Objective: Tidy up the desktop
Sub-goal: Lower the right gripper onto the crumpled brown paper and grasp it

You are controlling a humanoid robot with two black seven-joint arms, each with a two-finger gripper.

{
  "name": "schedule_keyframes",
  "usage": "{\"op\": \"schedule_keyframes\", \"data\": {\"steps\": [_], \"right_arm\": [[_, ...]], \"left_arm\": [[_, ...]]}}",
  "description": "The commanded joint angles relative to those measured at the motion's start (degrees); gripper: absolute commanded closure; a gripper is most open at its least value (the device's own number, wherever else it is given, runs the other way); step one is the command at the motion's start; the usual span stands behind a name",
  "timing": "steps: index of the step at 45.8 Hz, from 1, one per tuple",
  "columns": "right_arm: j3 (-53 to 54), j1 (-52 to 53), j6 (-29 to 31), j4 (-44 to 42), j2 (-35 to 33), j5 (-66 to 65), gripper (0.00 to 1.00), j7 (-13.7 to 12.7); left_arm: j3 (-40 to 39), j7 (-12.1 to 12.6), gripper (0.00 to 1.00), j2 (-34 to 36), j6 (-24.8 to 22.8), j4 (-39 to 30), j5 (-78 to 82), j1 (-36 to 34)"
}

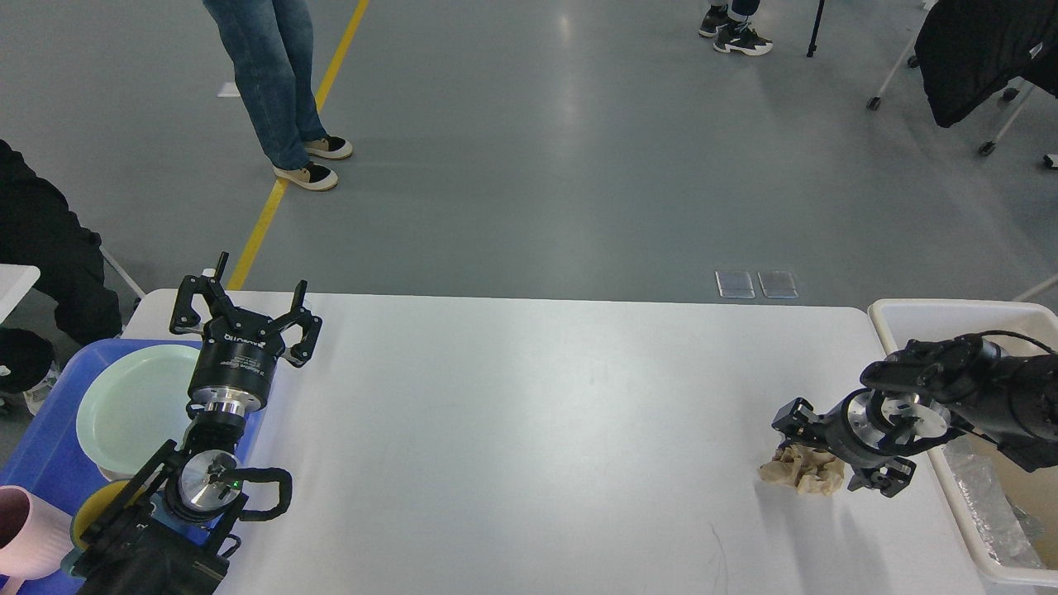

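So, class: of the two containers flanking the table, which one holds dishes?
The blue tray at the table's left edge: a pale green plate sits in it. The cream bin on the right shows only clear plastic lining.

The black right gripper (814,450) covers part of the crumpled beige paper wad (800,474), its fingers spread wide open. The cream plastic bin (950,313) and pink cup (25,533) are cut by the picture's edges.

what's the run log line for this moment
right pincer: down on crumpled paper, open | left pincer: open, idle | desktop: paper not binned
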Motion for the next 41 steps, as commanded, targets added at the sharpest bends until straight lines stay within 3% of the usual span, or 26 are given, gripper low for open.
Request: {"op": "schedule_keyframes", "data": {"steps": [1, 6, 8, 15, 19, 36, 41], "right_arm": [[0.3, -2.2, -6.9, 0.0, 1.7, 0.0, 0.01, 0.0], [0.3, -3.1, -10.5, 0.2, 2.4, 0.0, 0.04, 0.1], [0.3, -2.9, -10.5, 0.4, 2.4, 0.0, 0.14, 0.1], [0.6, -2.0, -9.9, 1.3, 2.4, 0.7, 0.74, -0.2], [0.6, -1.8, -9.8, 1.8, 2.1, 0.8, 1.00, -0.4], [0.3, -0.6, -8.7, 2.9, 1.1, 0.7, 1.00, -0.7], [-0.4, 2.2, -5.8, 5.5, -0.7, 0.7, 1.00, -0.5]], "left_arm": [[0.0, 0.0, 0.04, 0.0, 0.0, 0.0, 0.0, 0.0], [0.0, 0.0, 0.04, 0.0, 0.0, 0.0, 0.0, 0.0], [0.0, 0.1, 0.04, 0.0, 0.0, 0.0, -0.1, 0.0], [0.0, 0.0, 0.04, 0.0, 0.0, 0.0, 0.0, 0.0], [0.0, 0.0, 0.04, 0.0, 0.0, 0.0, 0.0, 0.0], [0.0, 0.1, 0.04, 0.0, 0.0, 0.0, 0.0, 0.0], [0.0, 0.1, 0.04, 0.0, 0.0, 0.0, 0.0, 0.0]]}}
